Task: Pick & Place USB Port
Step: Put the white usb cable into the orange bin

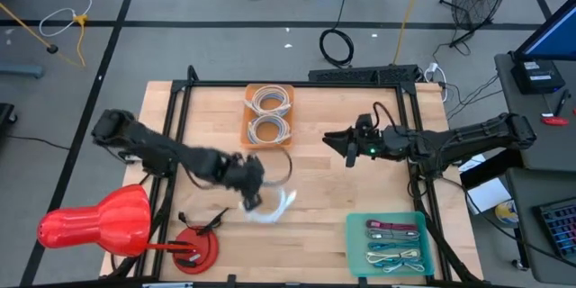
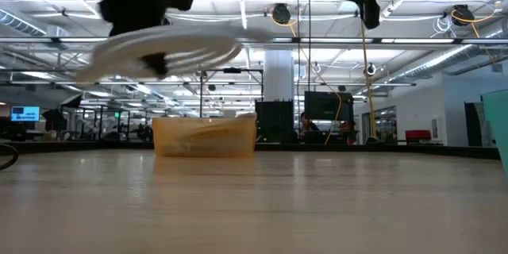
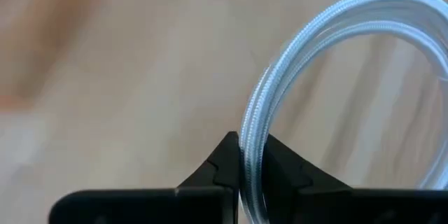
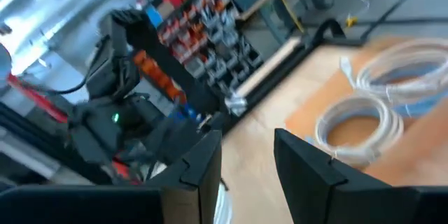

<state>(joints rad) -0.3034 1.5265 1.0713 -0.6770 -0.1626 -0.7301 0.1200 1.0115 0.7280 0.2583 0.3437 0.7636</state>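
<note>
We see our left gripper [image 1: 253, 193] clamped on a white coiled cable [image 1: 274, 205], lifted above the table's [image 1: 315, 207] middle, our right gripper [image 1: 351, 148] parted and empty, nearer the back edge.

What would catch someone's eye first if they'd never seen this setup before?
Probably the left gripper near the table's middle, its fingers pinched on a coiled white cable lifted clear of the wood. Next, the big red desk lamp at the table's front left corner, then the orange tray of coiled cables at the back. The right gripper hangs open above the table, right of the tray.
</note>
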